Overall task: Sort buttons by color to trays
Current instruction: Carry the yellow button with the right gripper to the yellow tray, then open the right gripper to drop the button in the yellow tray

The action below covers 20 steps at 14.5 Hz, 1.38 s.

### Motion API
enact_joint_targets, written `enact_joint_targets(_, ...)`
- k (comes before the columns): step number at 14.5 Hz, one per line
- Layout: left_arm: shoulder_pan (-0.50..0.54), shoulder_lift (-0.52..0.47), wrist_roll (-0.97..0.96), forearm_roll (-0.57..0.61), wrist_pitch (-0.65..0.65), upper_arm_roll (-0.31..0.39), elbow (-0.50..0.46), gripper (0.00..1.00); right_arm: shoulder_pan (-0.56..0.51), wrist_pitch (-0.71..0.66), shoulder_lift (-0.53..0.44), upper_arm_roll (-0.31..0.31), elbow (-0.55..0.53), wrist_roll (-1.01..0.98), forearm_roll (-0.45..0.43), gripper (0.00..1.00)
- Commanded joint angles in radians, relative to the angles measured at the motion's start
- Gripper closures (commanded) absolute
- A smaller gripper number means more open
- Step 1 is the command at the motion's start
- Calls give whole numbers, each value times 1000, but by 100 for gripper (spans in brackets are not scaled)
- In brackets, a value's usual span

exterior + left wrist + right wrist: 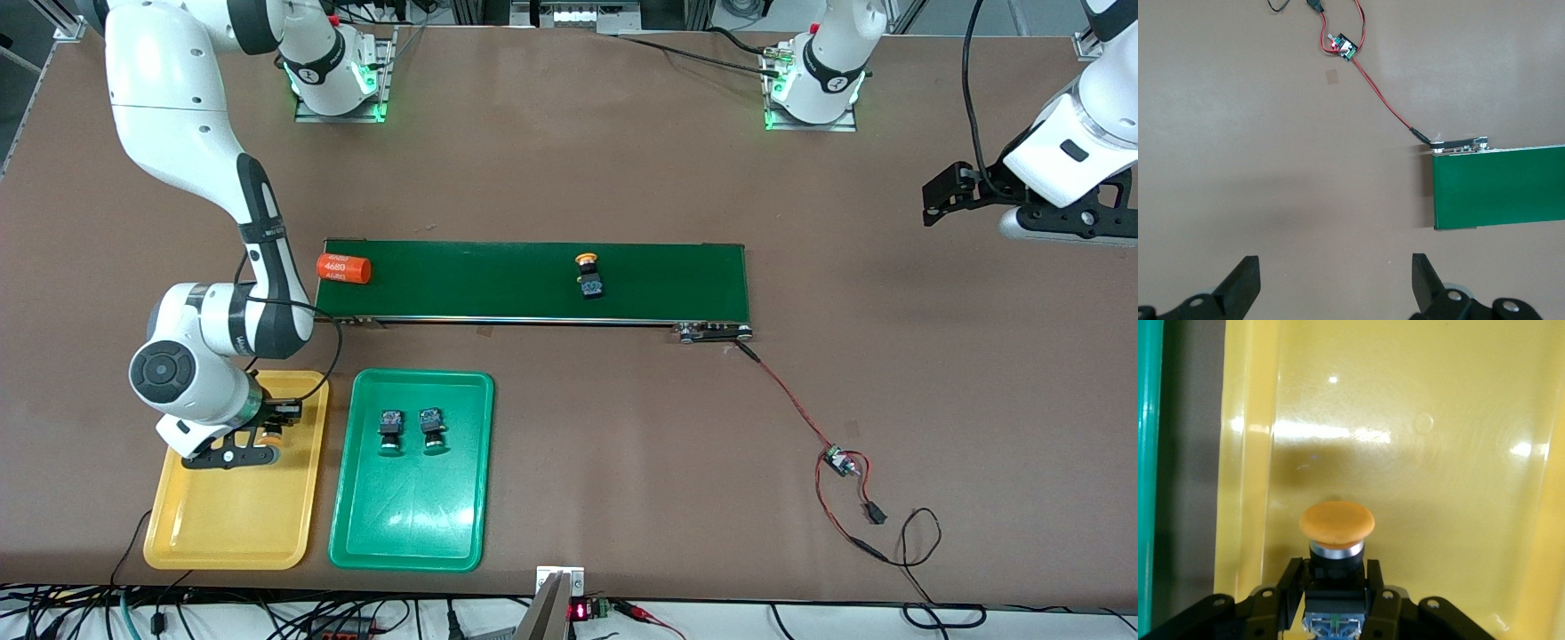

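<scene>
One yellow-capped button (1337,540) I'm pinching in the right gripper (1335,597), low over the yellow tray (236,524) near its conveyor-side edge, probably touching down. Left gripper (1335,287) waits spread, since one remains on the conveyor belt (498,276).

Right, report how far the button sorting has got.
Done: two green-capped buttons lie in the green tray. In hand: the right gripper, over the yellow tray, is shut on a yellow-capped button. Left: one yellow-capped button lies on the conveyor belt. The left gripper waits open over bare table.
</scene>
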Motion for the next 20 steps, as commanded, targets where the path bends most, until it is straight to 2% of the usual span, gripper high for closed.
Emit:
enact_joint_targets(1,-10,-14,6,-17,-13,9,-1,0,-15,9,-2,13,6,-28,-7,0)
enact_joint_targets(4,-10,-14,6,-17,-13,9,-1,0,-4,-4,-21,14,6,-25,-4,0)
enact_joint_targets(8,-10,-14,6,-17,-13,9,-1,0,3,-160,-111,25,8,30,6,0)
enact_joint_targets(10,-10,-13,6,-17,-13,9,1,0,35,-195,-156,25,13,67,6,0)
enact_joint_targets(14,-8,-13,6,-18,-31,9,2,0,150,-324,-228,26,11,247,8,0)
enact_joint_targets(16,-8,-13,8,-20,-34,10,5,0,236,-408,-251,26,9,387,6,0)
enact_joint_targets(20,-8,-10,11,-20,-34,10,11,0,419,-520,-266,26,11,513,8,0)
